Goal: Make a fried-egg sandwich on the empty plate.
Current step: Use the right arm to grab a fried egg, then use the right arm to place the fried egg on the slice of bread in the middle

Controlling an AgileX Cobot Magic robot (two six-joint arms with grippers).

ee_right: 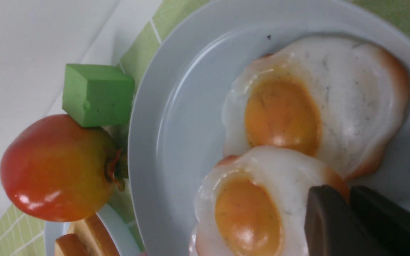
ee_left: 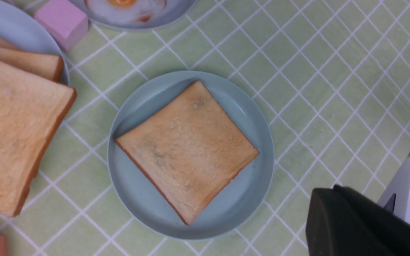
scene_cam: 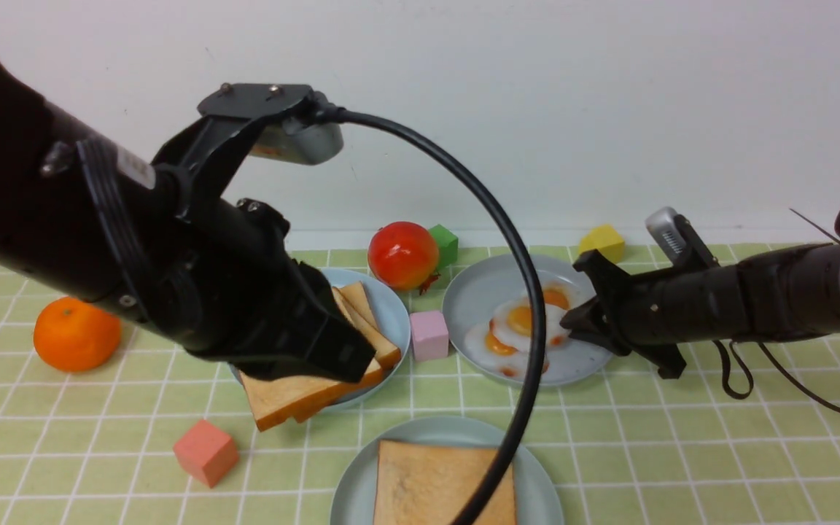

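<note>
A pale green checked bench (scene_cam: 682, 467) runs back to a plain white wall (scene_cam: 609, 109). Nearest me, in the middle, sits the aqua plate (scene_cam: 353, 485). One square toast slice (scene_cam: 442, 485) lies flat on it, with nothing on top. A black cable (scene_cam: 464, 182) loops across in front of the plate.

Near the plate, to my left, a coral cube (scene_cam: 205, 452) rests on the cloth.

Further back on the left, my left end effector (scene_cam: 340, 357) hangs over a stack of toast (scene_cam: 281, 397) on a light blue plate (scene_cam: 391, 313). The top slice juts out past the rim toward me. Only one dark finger shows in the wrist view, but this end effector is shut and grips no bread. An orange (scene_cam: 76, 333) lies well off to the left.

A pink cube (scene_cam: 429, 335) stands between the two rear plates.

On the right, a grey-blue plate (scene_cam: 478, 292) carries overlapping fried eggs. My right end effector (scene_cam: 569, 321) has its fingers drawn together with barely a seam between them. Their tips sit at the brown rim of the fried egg (ee_right: 255, 199). Whether that edge is pinched, I cannot tell. A second egg (ee_right: 315, 106) lies partly under the first.

Farthest back, by the wall, are a red-and-yellow fruit (scene_cam: 402, 255), a green cube (scene_cam: 444, 244) just beside it, and a yellow cube (scene_cam: 602, 242).
</note>
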